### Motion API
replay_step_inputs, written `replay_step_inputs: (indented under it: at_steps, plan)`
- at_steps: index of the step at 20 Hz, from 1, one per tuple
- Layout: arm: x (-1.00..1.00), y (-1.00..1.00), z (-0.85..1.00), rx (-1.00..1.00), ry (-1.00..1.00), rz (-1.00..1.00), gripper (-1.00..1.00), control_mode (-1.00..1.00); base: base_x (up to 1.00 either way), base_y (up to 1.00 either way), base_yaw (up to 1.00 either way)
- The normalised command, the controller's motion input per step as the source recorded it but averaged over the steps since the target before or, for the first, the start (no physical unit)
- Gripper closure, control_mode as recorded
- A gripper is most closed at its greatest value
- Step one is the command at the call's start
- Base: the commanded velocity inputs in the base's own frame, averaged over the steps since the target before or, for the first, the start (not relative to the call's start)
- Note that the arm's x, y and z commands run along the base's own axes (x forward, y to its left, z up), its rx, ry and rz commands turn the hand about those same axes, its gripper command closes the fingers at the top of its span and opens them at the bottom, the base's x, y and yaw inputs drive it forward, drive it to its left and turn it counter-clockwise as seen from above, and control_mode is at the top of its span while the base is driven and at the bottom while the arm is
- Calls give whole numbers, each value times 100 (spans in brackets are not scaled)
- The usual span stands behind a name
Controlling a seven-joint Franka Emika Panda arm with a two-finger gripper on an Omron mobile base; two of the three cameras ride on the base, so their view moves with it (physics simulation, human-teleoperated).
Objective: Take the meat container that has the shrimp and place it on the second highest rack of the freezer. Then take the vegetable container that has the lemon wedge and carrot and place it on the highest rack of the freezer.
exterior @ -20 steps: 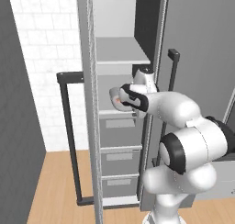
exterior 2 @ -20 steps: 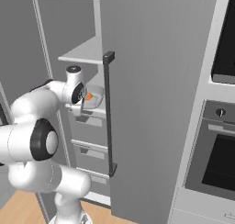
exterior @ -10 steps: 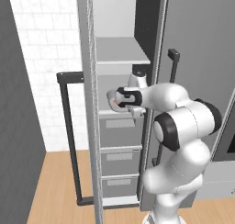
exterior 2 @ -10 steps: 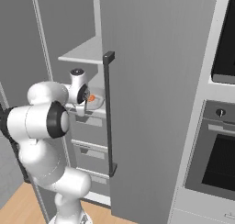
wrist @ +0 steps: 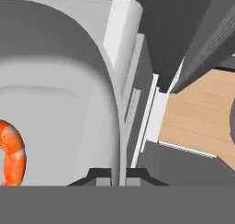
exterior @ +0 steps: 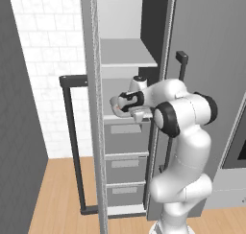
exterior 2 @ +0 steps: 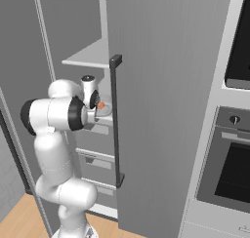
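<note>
The gripper point(wrist: 118, 176) is pinched tight on the thin rim of the meat container point(wrist: 69, 103), a pale grey tray. A curled orange shrimp point(wrist: 11, 154) lies inside it. The white arm reaches into the open freezer point(exterior: 122, 60), and the tray point(exterior: 116, 105) sits at the front edge of the lower grey shelf point(exterior 2: 105, 118), just above the drawers point(exterior: 125, 163). Another flat shelf point(exterior: 126, 53) is higher up. A black oven point(exterior 2: 234, 168) stands to the right.
</note>
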Motion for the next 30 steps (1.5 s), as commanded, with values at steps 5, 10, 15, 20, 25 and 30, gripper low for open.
replay_step_inputs:
  at_steps: [5, 10, 15, 20, 25, 30]
  plan:
    - [88, 0, -29, 0, 0, 0, 100, -100, 0, 0, 0]
    - [73, 0, -27, 0, 0, 0, 100, -100, 0, 0, 0]
    - [41, 0, -32, 0, 0, 0, -100, -100, 0, 0, 0]
    - [-8, 5, -25, 0, -5, 0, -100, -100, 0, 0, 0]
    - [-61, 22, -6, 0, -20, 0, -100, -100, 0, 0, 0]
    - [-83, 14, 0, 0, -26, 0, -100, -100, 0, 0, 0]
